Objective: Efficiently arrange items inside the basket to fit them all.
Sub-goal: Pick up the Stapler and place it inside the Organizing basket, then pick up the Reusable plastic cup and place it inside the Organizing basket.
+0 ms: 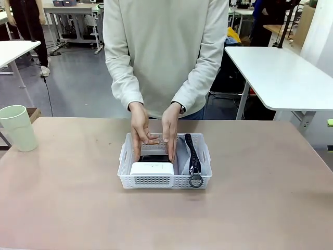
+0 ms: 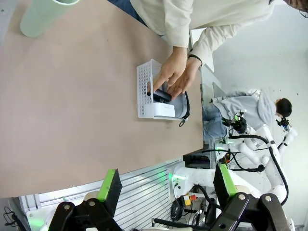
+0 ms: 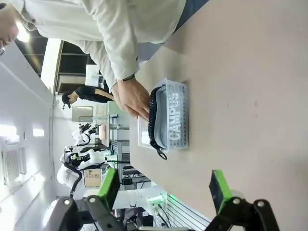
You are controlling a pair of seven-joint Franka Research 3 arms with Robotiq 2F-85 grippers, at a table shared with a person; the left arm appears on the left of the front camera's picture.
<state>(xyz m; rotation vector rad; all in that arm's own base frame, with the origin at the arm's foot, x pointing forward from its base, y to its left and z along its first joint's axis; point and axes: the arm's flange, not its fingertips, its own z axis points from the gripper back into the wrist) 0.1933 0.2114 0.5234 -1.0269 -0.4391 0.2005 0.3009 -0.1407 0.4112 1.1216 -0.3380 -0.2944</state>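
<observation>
The white plastic basket bears the word "CAINZ" in capital letters, set into the perforated lattice of one long side wall. In the right wrist view it stands sideways. Nothing else is legible.

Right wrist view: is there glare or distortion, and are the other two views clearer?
Right wrist view: a ceiling lamp flares at the upper left, and the picture is rolled, so the print on the basket stands sideways. Front view: even soft light, sharp, no glare on the table. Left wrist view: also rolled, but sharp.
</observation>
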